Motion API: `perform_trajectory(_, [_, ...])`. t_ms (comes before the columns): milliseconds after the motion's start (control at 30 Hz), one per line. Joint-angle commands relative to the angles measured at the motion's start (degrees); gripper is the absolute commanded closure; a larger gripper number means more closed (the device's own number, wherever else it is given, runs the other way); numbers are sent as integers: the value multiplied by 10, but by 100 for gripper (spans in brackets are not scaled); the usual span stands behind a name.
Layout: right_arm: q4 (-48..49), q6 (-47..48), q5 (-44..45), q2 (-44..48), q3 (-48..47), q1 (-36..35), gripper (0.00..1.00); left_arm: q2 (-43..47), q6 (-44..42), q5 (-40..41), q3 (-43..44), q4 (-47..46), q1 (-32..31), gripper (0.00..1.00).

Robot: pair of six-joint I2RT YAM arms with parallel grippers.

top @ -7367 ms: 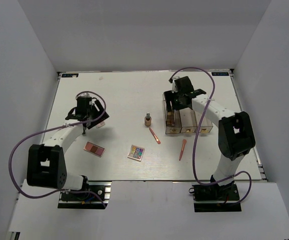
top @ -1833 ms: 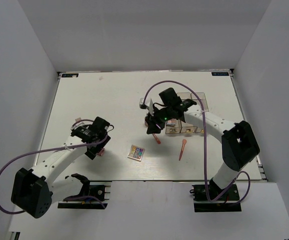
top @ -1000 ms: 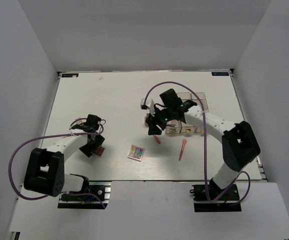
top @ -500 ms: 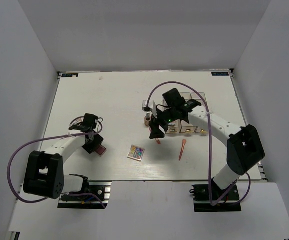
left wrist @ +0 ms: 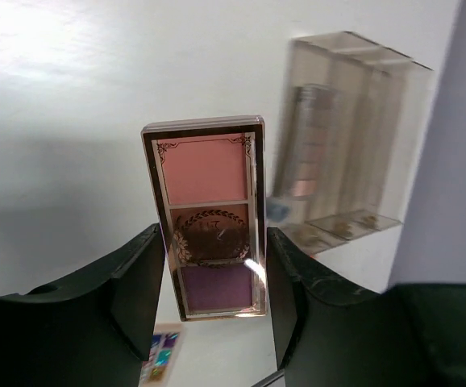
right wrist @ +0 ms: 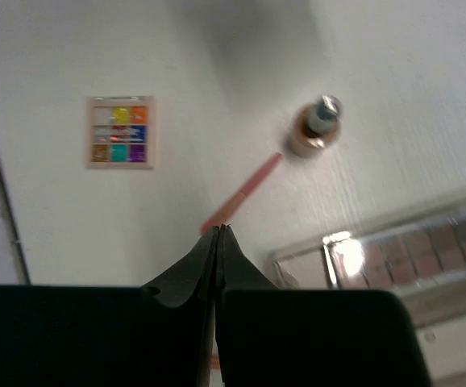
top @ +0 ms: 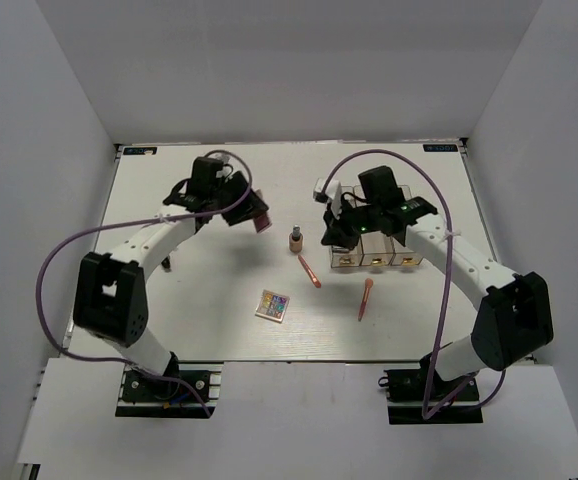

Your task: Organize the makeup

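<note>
My left gripper (top: 247, 208) is shut on the pink-brown palette (left wrist: 213, 218), holding it by its long edges above the table, left of the tan bottle (top: 295, 239). My right gripper (right wrist: 218, 230) is shut with nothing in it, hovering beside the clear box (top: 369, 245). Just past its tip, one coral stick (right wrist: 245, 193) lies on the table near the bottle (right wrist: 316, 129). The other coral stick (top: 366, 298) lies nearer the front. The multicolour palette (top: 273, 305) lies flat at front centre. A brown palette (right wrist: 410, 246) shows inside the box.
The clear three-compartment box (left wrist: 346, 137) stands right of centre, close under the right arm. Purple cables loop off both arms. White walls enclose the table on three sides.
My left arm lifted the pink-brown palette off the near-left table and swung it up toward the middle. My right gripper shut empty and drew back from the stick toward the box.
</note>
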State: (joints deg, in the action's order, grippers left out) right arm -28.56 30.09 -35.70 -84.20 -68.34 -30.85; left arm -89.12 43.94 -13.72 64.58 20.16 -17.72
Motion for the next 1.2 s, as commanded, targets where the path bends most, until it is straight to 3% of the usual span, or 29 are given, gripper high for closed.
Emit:
perform_trajectory(0, [51,-52,100,33,17,33,100,-45,-29,-82,81,-43,-34,86])
perform_trajectory(133, [103,-113,200,50,41,71,100,-126,-26,-123,199,-65,-71,85])
perform_trajectory(300, [124,-150,264,66,64,117,100,-219,-8,-147,279,-100,-113,85])
perform_trajectory(633, [137,-180,261,65,84,162,100,-366,2,-142,427,-79,-173,81])
perform_trajectory(667, [137,-183,255,64,85,169,100,-386,-3,-126,449,-58,-187,75])
perform_trajectory(733, [135,-184,254,62,86,171,100,-395,-6,-121,455,-44,-192,73])
perform_trajectory(867, [135,-186,241,62,86,176,100,-402,-13,-82,469,-7,-197,55])
perform_trajectory(900, [135,-185,240,62,86,178,100,-401,-15,-78,470,5,-197,47])
perform_trajectory(1033, [134,-181,226,57,83,179,100,-398,-23,-64,476,20,-197,35])
perform_trajectory(1167, [123,-164,188,55,74,177,76,-397,-22,-62,477,19,-197,27])
